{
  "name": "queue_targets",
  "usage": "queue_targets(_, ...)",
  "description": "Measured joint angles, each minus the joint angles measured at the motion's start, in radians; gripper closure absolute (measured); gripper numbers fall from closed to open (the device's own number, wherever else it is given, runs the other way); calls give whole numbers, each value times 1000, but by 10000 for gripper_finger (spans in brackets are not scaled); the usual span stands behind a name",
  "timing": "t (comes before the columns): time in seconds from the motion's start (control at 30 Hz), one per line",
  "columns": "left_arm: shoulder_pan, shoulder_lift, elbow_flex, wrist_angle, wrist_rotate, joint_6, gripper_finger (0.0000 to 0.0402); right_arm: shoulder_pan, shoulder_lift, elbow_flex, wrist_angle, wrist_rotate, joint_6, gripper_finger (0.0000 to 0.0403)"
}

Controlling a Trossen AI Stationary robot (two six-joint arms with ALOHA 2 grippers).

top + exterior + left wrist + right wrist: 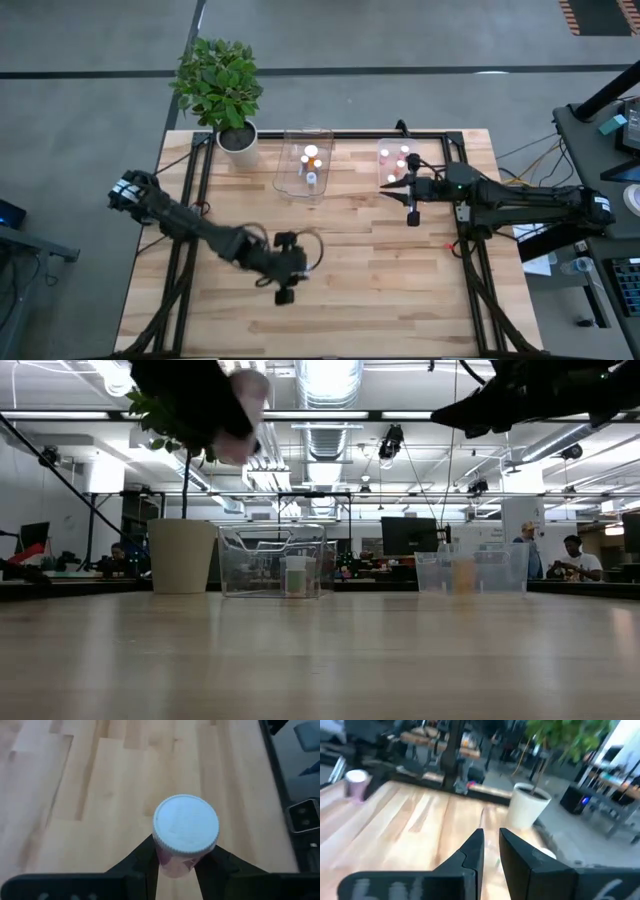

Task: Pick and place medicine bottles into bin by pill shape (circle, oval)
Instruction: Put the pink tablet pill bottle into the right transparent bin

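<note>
Between left fingers: white-capped medicine bottle (pixel 185 827), pinkish body, clamped upright just under the cap
Left gripper (pixel 290 262): closed on that bottle, over bare wood near the table's middle, toward the front edge, raised off the surface
Same bottle, low view: pale blur (pixel 243 420) high up beside the plant leaves
Left clear tub (pixel 290 180): at the back of the table (pixel 360 290), a few small bottles (pixel 312 153) with white tops, one with an orange body, inside
Right clear tub (pixel 385 165): well apart from the left one, several small white-capped pinkish bottles (pixel 404 152) inside
Right gripper (pixel 412 190): just in front of the right tub, fingers (pixel 472 852) nearly together with a thin gap, holding nothing
Potted plant (pixel 225 95): white pot at the back left corner, near the left tub
</note>
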Motion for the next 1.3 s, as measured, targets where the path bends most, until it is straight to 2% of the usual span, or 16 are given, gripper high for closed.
queue_targets(0.13,96,0,0,-1,71,130,316,10,0,25,-93,-48,24,351)
queue_targets(0.23,141,1,0,2,74,196,316,24,0,21,-87,-103,71,351)
queue_targets(0.43,184,16,0,4,71,250,316,83,25,0,-80,-105,162,351)
queue_targets(0.83,197,65,1,80,92,254,316,192,287,14,229,-105,161,351)
queue_targets(1.13,196,65,1,81,94,261,316,200,449,117,250,-104,188,346)
queue_targets(1.3,196,65,1,82,94,269,316,211,535,168,247,-105,188,308)
